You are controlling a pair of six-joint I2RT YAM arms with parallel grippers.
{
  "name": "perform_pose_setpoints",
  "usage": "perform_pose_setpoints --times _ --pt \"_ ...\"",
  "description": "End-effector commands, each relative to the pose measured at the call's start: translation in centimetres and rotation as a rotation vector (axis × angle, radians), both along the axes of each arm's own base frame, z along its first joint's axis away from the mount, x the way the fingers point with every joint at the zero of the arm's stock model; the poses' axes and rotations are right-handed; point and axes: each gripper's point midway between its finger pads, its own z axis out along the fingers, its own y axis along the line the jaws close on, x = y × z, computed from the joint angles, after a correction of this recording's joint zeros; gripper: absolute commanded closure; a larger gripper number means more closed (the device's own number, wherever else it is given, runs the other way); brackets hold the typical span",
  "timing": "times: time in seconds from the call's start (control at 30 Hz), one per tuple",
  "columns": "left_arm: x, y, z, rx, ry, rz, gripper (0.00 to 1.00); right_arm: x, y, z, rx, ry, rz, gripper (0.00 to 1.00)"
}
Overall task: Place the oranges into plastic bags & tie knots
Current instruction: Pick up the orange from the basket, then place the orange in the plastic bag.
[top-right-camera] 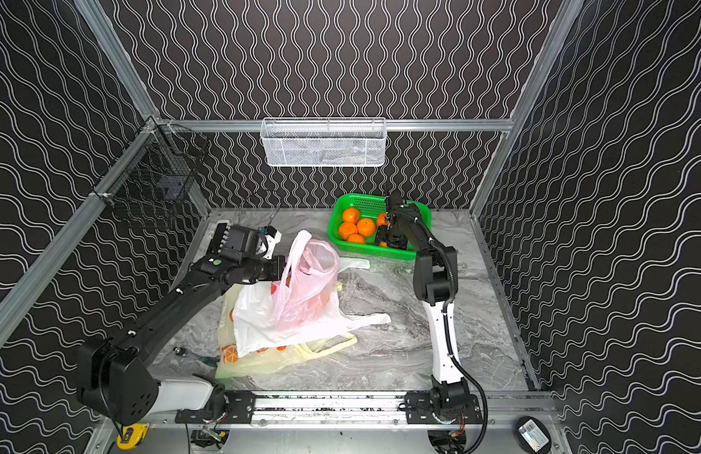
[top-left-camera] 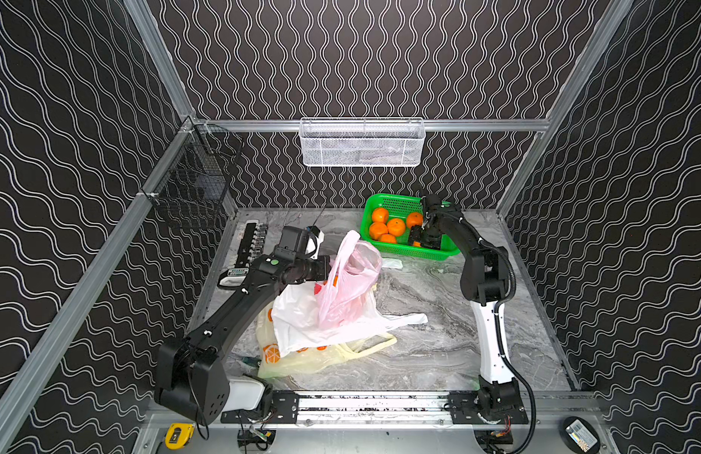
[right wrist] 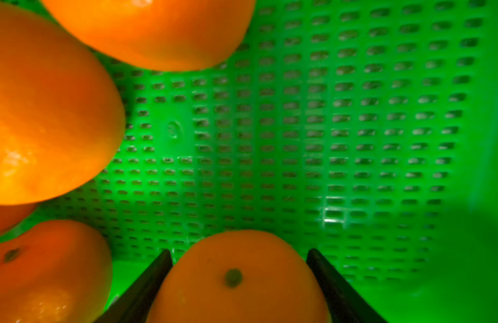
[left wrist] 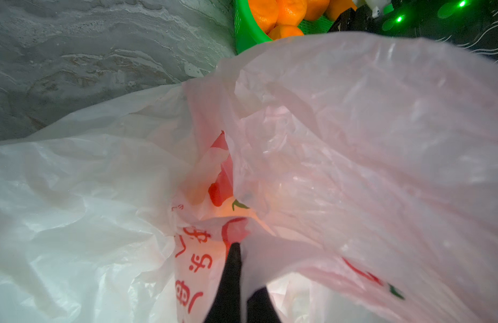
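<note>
Several oranges [top-left-camera: 396, 227] lie in a green perforated basket [top-left-camera: 423, 256] at the back right. My right gripper [right wrist: 239, 251] reaches down into the basket, and its two black fingers are closing on both sides of one orange [right wrist: 236, 290], not yet gripping it. Three plastic bags lie piled mid-table: a pink one [top-left-camera: 353, 283] on top, a white one [top-left-camera: 298, 322] under it, and a pale yellow one [top-left-camera: 301, 361] at the bottom. My left gripper [left wrist: 239, 246] is shut on the pink bag's edge and holds it up. Orange colour glows through the pink plastic [left wrist: 197, 193].
A white mesh basket [top-left-camera: 362, 143] hangs on the back wall and a black wire basket [top-left-camera: 191, 188] on the left rail. A power strip [top-left-camera: 254, 239] lies at the table's left edge. A small white scrap [top-left-camera: 392, 262] sits in front of the green basket.
</note>
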Motion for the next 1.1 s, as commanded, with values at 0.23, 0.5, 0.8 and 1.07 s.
perform_pose_setpoints --times 0.23,0.5,0.8,1.07 --pt "1.6 -0.1 2.3 -0.326 -0.029 0.027 1.0 0.1 -1.9 8.2 -0.022 -0.179 -0.081 0.39" --pt "2.4 -0.1 3.1 -0.386 -0.049 0.028 1.0 -5.6 1.4 17.5 0.063 -0.309 0.043 0.4" --pt "2.5 0.3 2.9 -0.408 -0.034 0.023 1.0 -18.7 13.3 23.2 0.215 -0.381 0.322 0.39" --pt "2.1 0.4 1.9 -0.397 -0.027 0.016 1.0 -22.0 22.7 27.7 0.538 -0.547 0.485 0.4"
